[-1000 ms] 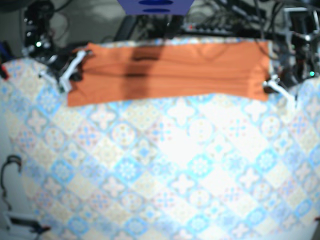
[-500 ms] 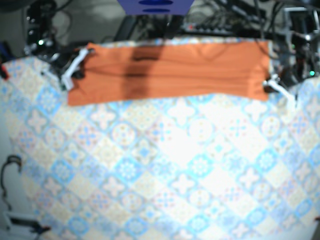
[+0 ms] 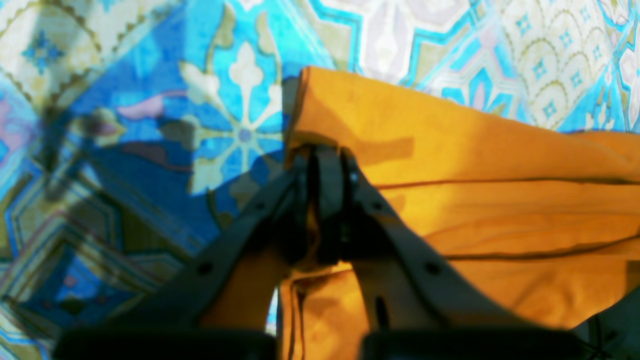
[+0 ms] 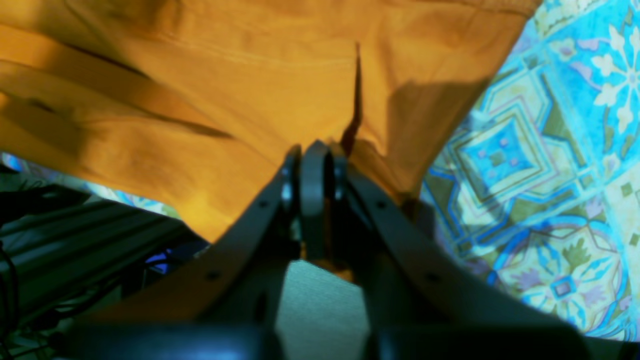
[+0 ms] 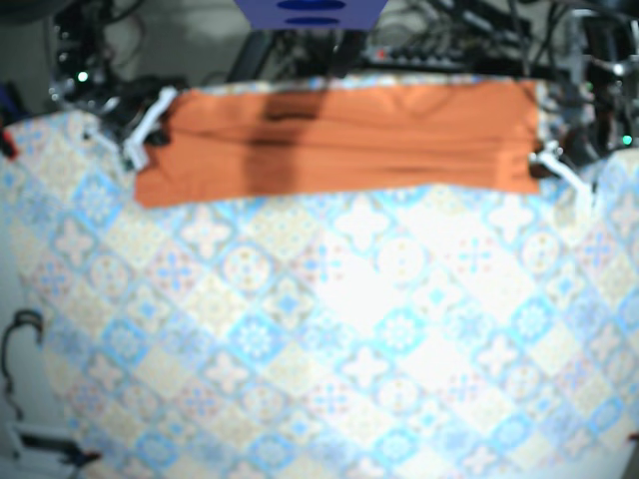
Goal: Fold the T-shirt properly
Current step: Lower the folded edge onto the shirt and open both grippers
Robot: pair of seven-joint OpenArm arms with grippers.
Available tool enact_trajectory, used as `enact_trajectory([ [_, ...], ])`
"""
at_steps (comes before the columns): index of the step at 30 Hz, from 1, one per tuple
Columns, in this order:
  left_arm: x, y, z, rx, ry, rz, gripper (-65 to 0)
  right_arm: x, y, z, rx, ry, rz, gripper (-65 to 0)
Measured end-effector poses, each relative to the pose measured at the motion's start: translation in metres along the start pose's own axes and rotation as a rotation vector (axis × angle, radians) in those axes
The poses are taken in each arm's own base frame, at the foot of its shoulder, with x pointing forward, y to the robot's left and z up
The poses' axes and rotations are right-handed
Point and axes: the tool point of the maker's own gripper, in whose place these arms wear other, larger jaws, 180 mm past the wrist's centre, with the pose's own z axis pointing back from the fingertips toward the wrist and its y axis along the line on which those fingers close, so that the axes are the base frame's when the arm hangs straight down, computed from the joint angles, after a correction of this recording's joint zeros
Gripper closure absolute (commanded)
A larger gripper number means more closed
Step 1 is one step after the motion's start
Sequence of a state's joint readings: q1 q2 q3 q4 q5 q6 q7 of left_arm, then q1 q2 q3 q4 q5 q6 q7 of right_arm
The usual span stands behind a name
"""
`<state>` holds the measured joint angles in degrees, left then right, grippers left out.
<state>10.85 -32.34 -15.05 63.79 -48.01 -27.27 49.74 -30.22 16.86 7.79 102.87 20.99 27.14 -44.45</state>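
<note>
The left gripper (image 3: pixel 322 162) has its two fingers (image 3: pixel 385 225) pressed together, pinching a folded corner edge of the orange fabric T-shirt (image 3: pixel 475 165). The right gripper (image 4: pixel 312 160) is likewise clamped tight, its two fingers (image 4: pixel 255 215) nipping a pleat of the shirt's opposite end, which looks lifted a little off the surface, though the close view makes that hard to judge.

From above, the one shirt (image 5: pixel 339 135) is stretched into a long, narrow band of several layers, with two dark creases running its length. The left gripper (image 5: pixel 544 160) is at the band's end on the view's right, the right gripper (image 5: pixel 150 125) at the end on the view's left, so there is one gripper at each short edge.

The shirt lies on the single tile-patterned blue and white tablecloth (image 5: pixel 349 329). The shirt's far long edge runs just beside the table's far edge, leaving almost no margin there. Beyond that edge, dark metal rails (image 4: pixel 75 225) and tangled cables (image 5: pixel 469 35) stand close to the shirt. The shirt's near long edge is straight, and in front of it a wide stretch of cloth reaches to the near side of the table.
</note>
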Motion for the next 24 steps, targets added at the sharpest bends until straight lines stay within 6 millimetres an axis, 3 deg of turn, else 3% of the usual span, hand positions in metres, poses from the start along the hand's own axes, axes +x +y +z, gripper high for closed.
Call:
enact_trajectory([
  [15,-0.006,0.006,0.005,0.005,0.019,-0.031,0.0,-0.006,0.000,-0.001,0.003,0.014,-0.009,-1.1],
  [20,-0.006,0.006,0.005,0.005,0.020,-0.031,-1.2,-0.017,-0.003,-0.004,0.002,0.040,-0.027,-9.4],
  [24,-0.006,0.005,0.005,0.002,0.018,-0.028,-13.1,-0.017,-0.003,-0.004,0.001,0.040,-0.027,-18.8],
])
